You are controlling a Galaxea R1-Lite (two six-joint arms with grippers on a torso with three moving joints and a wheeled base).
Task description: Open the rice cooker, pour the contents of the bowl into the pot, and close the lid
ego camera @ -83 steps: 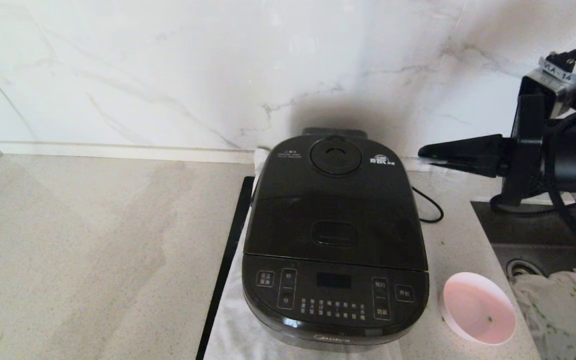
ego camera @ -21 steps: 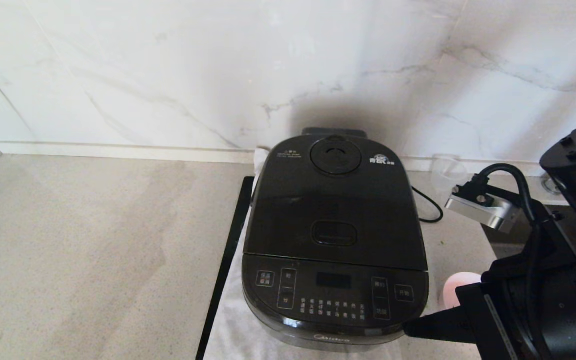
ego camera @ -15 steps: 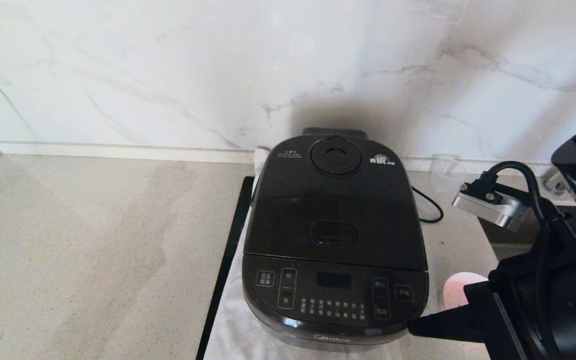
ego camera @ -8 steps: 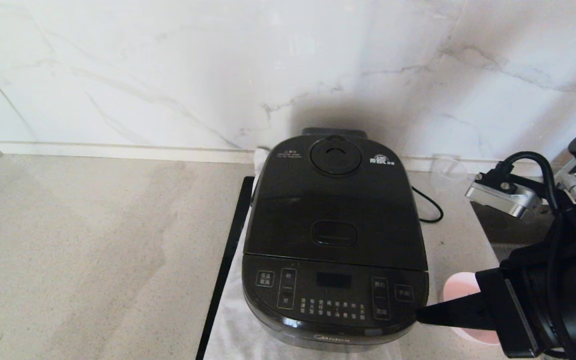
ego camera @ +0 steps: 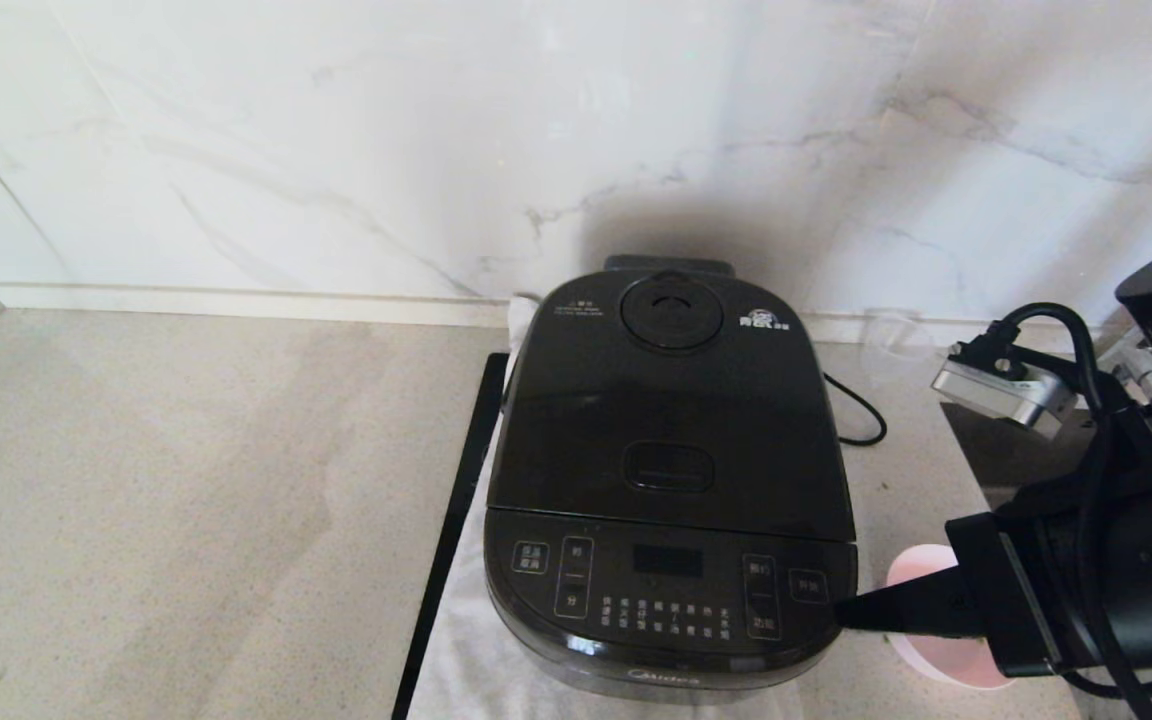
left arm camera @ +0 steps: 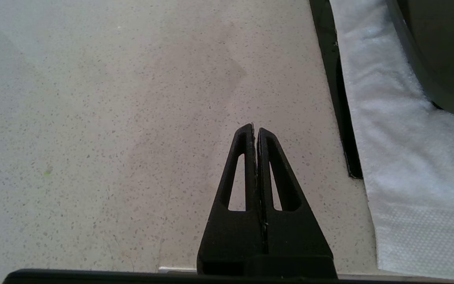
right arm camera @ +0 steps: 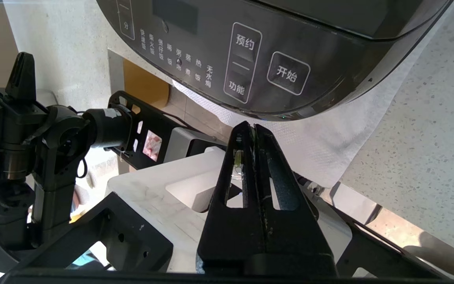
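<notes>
The black rice cooker (ego camera: pixel 671 470) stands on a white towel with its lid (ego camera: pixel 669 410) closed, so the pot and any contents are hidden. My right gripper (ego camera: pixel 841 612) is shut and empty, low at the cooker's front right corner, its tip just short of the button panel (right arm camera: pixel 274 59). In the right wrist view the shut gripper (right arm camera: pixel 252 126) points at the cooker's lower front edge. The pink bowl (ego camera: pixel 914 572) sits right of the cooker, mostly covered by my right arm. My left gripper (left arm camera: pixel 255 130) is shut over bare countertop left of the cooker.
A white towel (ego camera: pixel 466 650) and a black strip (ego camera: pixel 456 510) lie under and left of the cooker. A sink (ego camera: pixel 1001 455) opens at the right. A clear plastic cup (ego camera: pixel 891 335) and the power cable (ego camera: pixel 861 415) sit behind, near the marble wall.
The right arm came down from beside the lid's back right to the cooker's front right corner, covering the bowl. Over the last second its tip drifted slightly right and back, staying shut.
</notes>
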